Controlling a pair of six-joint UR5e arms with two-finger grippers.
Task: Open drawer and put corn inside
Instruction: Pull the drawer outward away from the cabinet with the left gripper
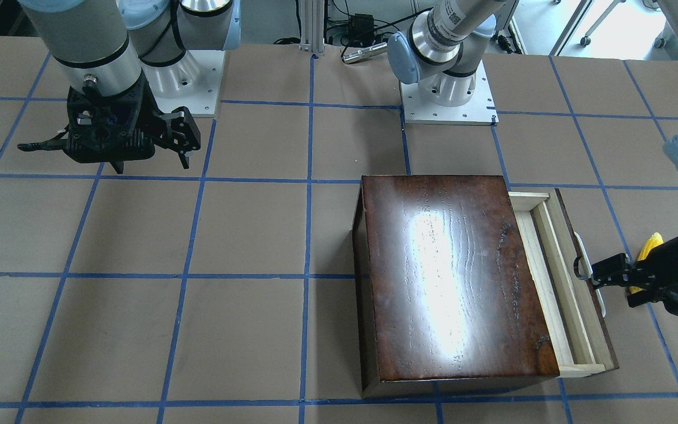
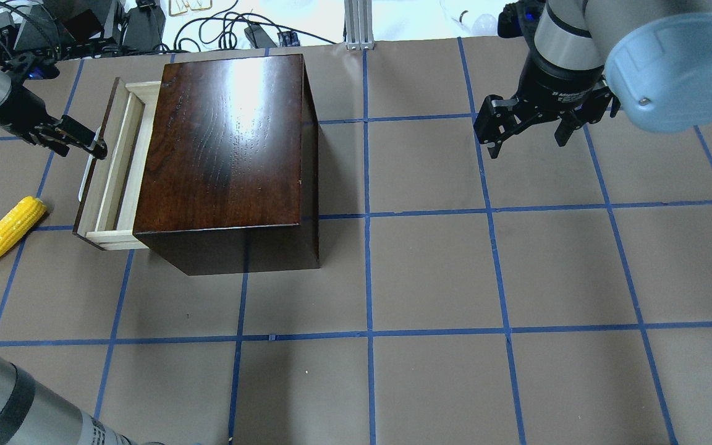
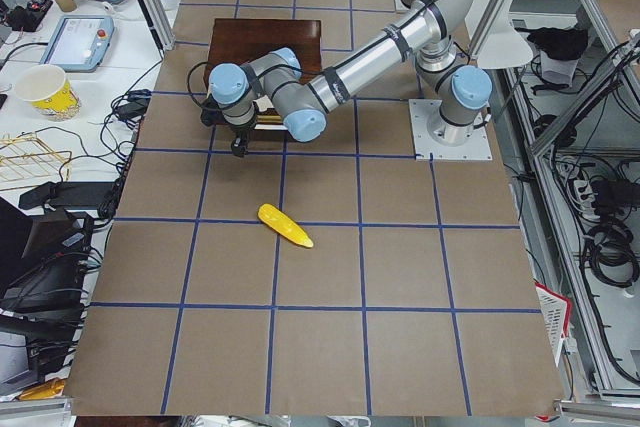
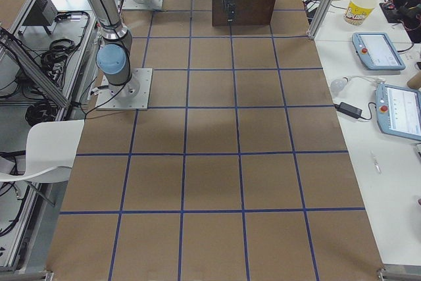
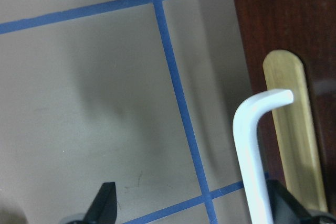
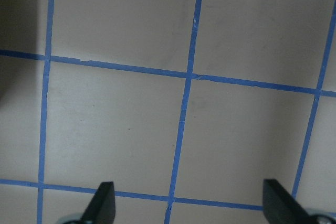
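The glossy dark-brown box (image 2: 232, 142) stands on the table's left half. Its drawer (image 2: 115, 167) is pulled out a short way, and the pale wood tray shows empty (image 1: 557, 277). My left gripper (image 2: 93, 145) is open at the drawer's white handle (image 5: 252, 145). The handle lies between the fingers, close to one fingertip (image 5: 283, 205). The corn (image 2: 7, 232) lies on the table left of the drawer, apart from the gripper. In the front-facing view the corn (image 1: 648, 250) is partly hidden behind the left arm. My right gripper (image 2: 529, 133) is open and empty, hovering over bare table far right of the box.
The table (image 2: 430, 278) is brown with a grid of blue tape. The two arm bases (image 1: 448, 94) are bolted at the robot's edge. Cables and equipment (image 2: 146, 25) lie beyond the far edge behind the box.
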